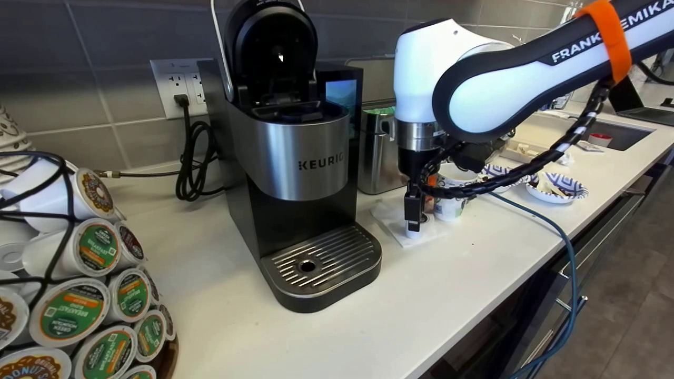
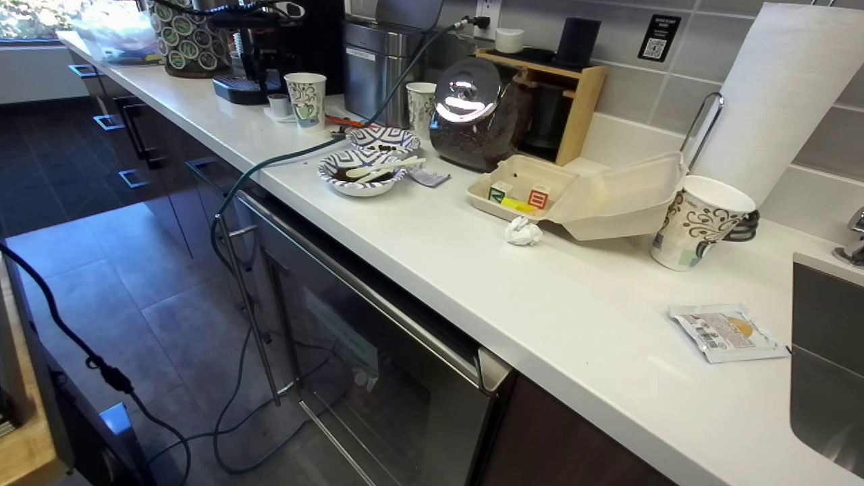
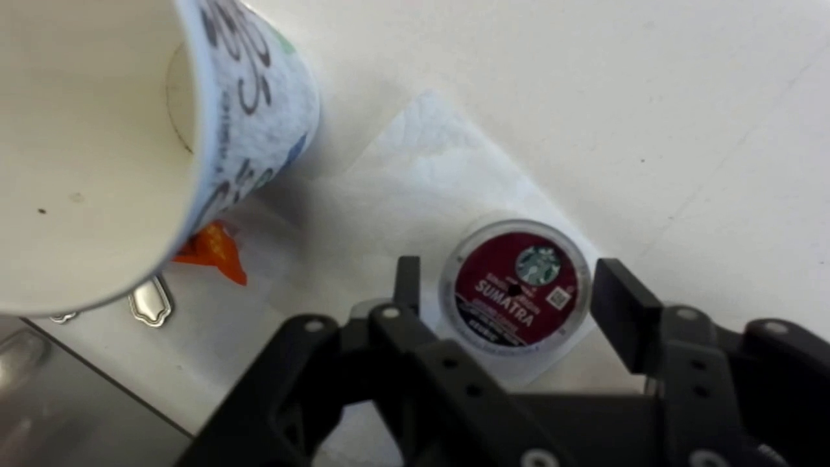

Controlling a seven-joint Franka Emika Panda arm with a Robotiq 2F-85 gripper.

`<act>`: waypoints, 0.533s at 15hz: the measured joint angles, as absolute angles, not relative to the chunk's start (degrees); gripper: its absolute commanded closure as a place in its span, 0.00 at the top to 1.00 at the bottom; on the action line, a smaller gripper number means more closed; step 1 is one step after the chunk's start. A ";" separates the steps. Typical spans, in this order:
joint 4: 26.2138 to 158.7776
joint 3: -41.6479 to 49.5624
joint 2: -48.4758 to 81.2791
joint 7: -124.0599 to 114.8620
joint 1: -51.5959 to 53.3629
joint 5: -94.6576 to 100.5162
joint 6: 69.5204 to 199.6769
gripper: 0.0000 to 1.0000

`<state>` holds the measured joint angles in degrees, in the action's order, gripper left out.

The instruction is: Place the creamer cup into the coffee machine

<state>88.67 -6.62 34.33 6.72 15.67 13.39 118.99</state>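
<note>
White counter (image 1: 237, 337) underneath; fingers (image 3: 626, 318) spread, pod (image 3: 515, 288) between them, closer to one, machine (image 1: 295, 163) standing near them! I'd centre first so both fingers meet it together, squeeze gently, lift straight.

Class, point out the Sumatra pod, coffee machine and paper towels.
Sumatra pod (image 3: 515, 285), wrist view: red lid.
Coffee machine (image 1: 295, 152), in an exterior view: metal front.
Paper towels (image 2: 776, 101), in an exterior view: roll's side.

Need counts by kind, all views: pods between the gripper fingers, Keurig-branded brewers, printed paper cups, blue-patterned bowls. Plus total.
Starbucks Sumatra pod: 1
Keurig brewer: 1
Printed paper cups: 3
Blue-patterned bowls: 2
Total: 7
</note>
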 measured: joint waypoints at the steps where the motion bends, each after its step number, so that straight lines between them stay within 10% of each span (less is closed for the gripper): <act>1: 88.62 -6.52 34.33 6.63 15.67 13.46 118.99 0.32; 8: 88.59 -6.66 33.43 6.88 15.70 13.60 119.00 0.26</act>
